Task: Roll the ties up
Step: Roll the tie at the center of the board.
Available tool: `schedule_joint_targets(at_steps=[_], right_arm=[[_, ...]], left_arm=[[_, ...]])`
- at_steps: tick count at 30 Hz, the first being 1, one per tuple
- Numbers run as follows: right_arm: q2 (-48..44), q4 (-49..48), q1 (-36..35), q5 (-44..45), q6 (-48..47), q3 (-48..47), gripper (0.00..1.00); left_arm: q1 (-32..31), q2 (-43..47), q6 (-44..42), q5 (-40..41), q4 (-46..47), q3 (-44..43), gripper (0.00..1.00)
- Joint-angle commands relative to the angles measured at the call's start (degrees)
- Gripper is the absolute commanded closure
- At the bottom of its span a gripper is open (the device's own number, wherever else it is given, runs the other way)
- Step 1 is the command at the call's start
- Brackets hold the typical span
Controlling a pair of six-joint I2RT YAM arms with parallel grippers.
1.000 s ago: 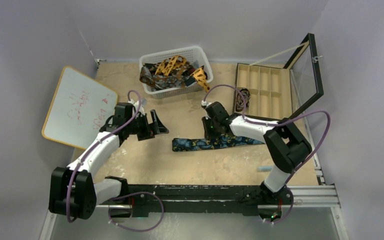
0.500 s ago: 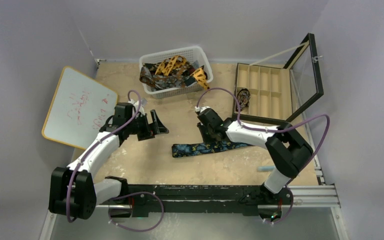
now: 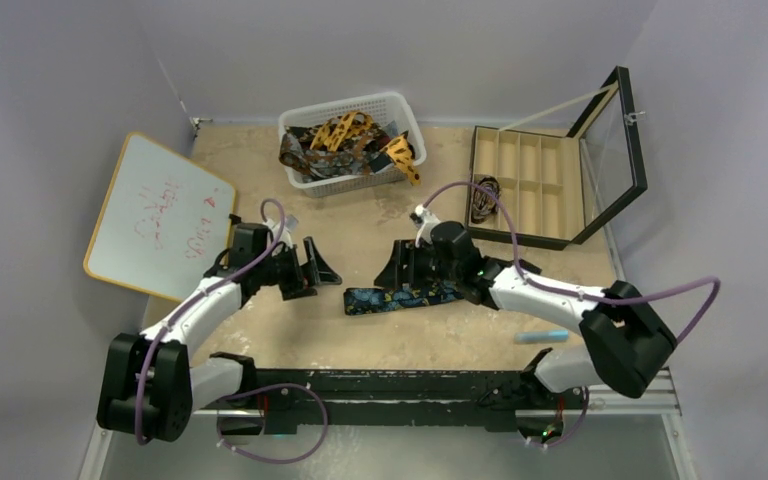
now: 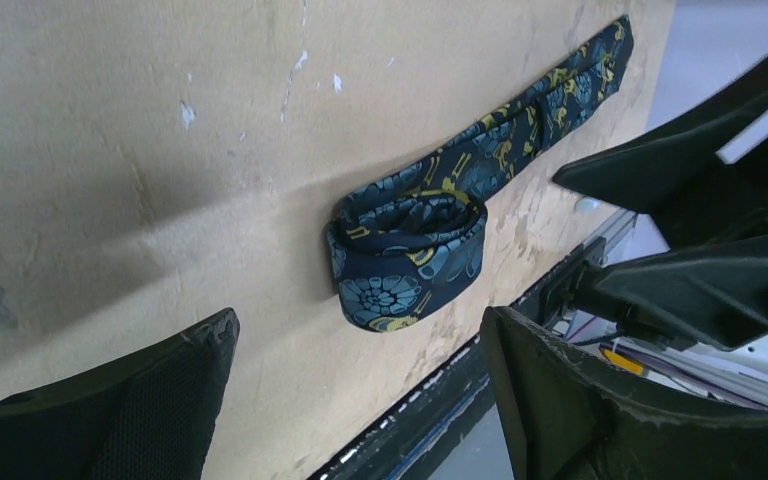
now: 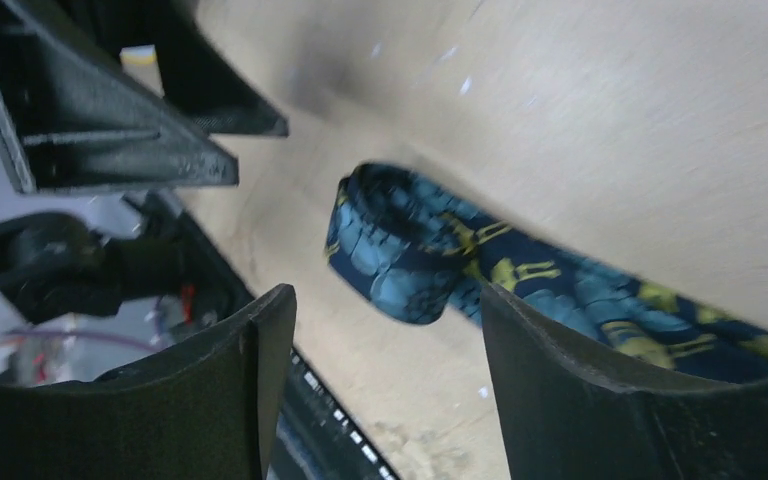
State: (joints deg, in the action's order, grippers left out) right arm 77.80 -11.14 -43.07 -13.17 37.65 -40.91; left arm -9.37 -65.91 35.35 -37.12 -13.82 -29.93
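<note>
Both gaping, left end effector [image 3: 320,268] and right end effector [image 3: 393,270] flank the navy tie [image 3: 415,294] on scuffed tabletop [image 3: 360,335] amid lavender walls [image 3: 410,50].

the tie [image 3: 405,296] lies on the table [image 3: 360,335] between left gripper [image 3: 320,270] and right gripper [image 3: 395,268], basket [image 3: 346,183] behind.

The rolled end of the navy tie [image 4: 407,250] lies in the gap between the left gripper [image 3: 317,272] and the right gripper [image 3: 393,271], and bare table [image 3: 360,225] is open behind it. Further back stands the white basket [image 3: 355,183]. The whiteboard [image 3: 150,215] borders the left side and the open box [image 3: 525,175] the right side.
</note>
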Motion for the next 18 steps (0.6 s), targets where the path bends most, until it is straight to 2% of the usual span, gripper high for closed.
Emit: schedule_joint_targets(at_steps=[1,7,13,18], right_arm=[[2.6,-15.0,-0.2,-14.8,8.8,4.7,0.29],[7.5,-18.1,0.1,-17.5,10.5,5.3,0.29],[13.9,-19.7,2.1,-19.8,11.3,4.6,0.40],[14.7,-20.2,3.4,-20.6,11.5,4.9,0.41]], left_arm=[[0.5,2.0,2.3,-4.0,6.0,2.5,0.11],[0.4,1.3,3.7,-6.3,9.3,5.3,0.13],[0.4,-0.6,3.7,-6.9,9.8,5.2,0.16],[0.4,-1.2,3.3,-7.0,9.8,5.1,0.16]])
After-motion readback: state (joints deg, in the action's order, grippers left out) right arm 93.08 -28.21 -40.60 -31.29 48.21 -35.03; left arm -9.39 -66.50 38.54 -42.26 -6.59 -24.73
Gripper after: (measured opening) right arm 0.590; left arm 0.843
